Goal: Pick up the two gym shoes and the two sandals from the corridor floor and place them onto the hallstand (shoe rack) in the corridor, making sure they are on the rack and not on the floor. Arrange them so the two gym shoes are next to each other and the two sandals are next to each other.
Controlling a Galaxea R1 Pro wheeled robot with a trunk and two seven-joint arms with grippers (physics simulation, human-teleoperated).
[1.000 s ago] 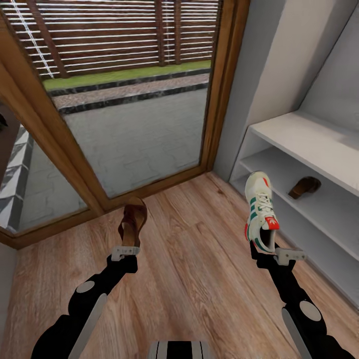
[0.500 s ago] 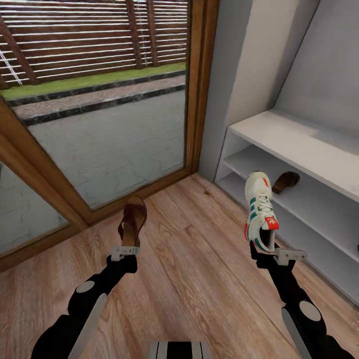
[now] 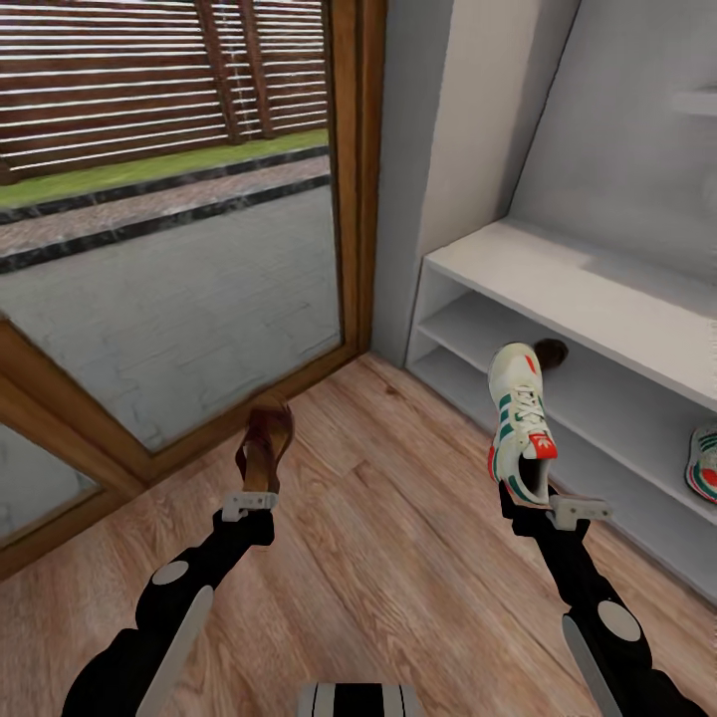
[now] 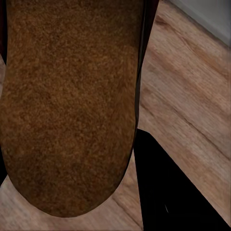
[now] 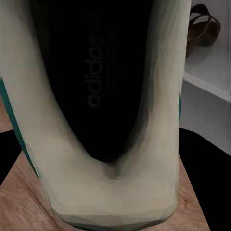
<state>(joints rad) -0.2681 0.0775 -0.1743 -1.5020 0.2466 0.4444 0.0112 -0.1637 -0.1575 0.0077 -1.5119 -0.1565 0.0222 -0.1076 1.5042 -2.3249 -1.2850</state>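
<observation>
My left gripper (image 3: 255, 490) is shut on the heel of a dark brown sandal (image 3: 265, 444), held toe-forward above the corridor floor (image 3: 398, 538). Its brown sole (image 4: 72, 106) fills the left wrist view. On the other side, a cream gym shoe (image 3: 519, 423) with green stripes is held by its heel in my shut right gripper (image 3: 530, 495). The right wrist view looks into the shoe's dark opening (image 5: 96, 91). The white hallstand (image 3: 558, 279) stands to the right. A second sandal (image 3: 549, 351) (image 5: 202, 28) lies on its shelf. Another gym shoe (image 3: 703, 464) shows on the shelf at the right edge.
A tall glass door with a wooden frame (image 3: 357, 179) stands ahead and to the left, with a paved yard and fence behind it. A grey wall (image 3: 468, 129) rises behind the hallstand. Wood plank floor lies between both arms.
The whole view has swung to the right, so the camera moved. The hallstand sits more central, and a gym shoe on its shelf has come into view. Both arms keep their hold.
</observation>
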